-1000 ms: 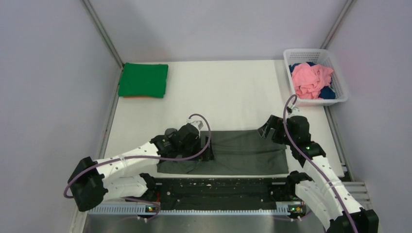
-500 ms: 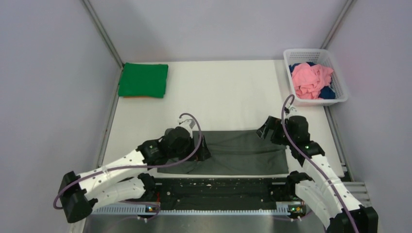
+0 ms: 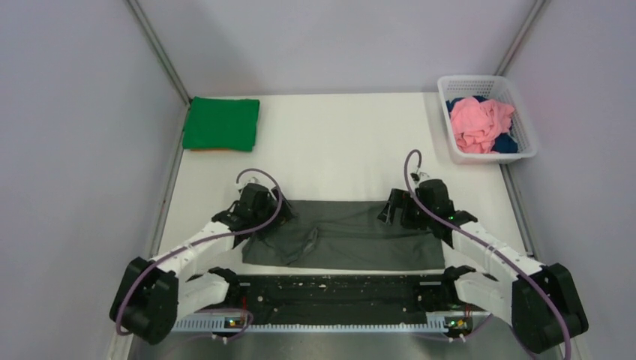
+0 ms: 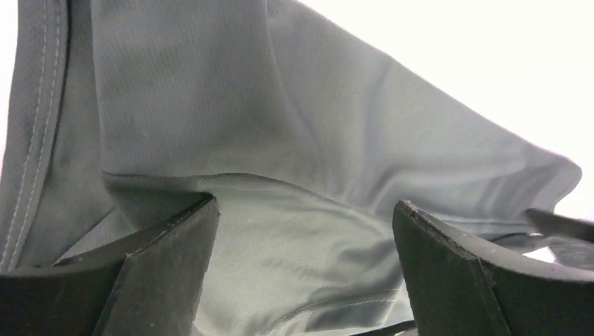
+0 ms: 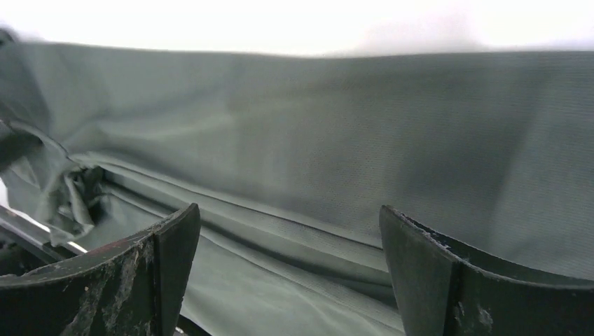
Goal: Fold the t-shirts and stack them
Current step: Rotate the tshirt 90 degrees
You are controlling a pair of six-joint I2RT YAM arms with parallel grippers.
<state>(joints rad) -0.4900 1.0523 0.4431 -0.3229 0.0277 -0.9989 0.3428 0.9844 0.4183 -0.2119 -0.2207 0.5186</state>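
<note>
My left end effector (image 4: 305, 203) hung with fingers apart over the left end of the grey shirt (image 3: 360, 240), which lay spread on the near surface (image 3: 352, 142). My right end effector (image 5: 288, 208) gaped at its far edge. Light, limp cotton, I judged, best pinched at hems.

The top camera hangs high behind the arm bases (image 3: 225, 283), looking down across the whole table (image 3: 345, 142). Both wrist cameras sit very close, low over the dark grey t-shirt (image 3: 360, 236), each looking out between its own dark fingers (image 4: 164, 269); that shirt is what all three share.
</note>
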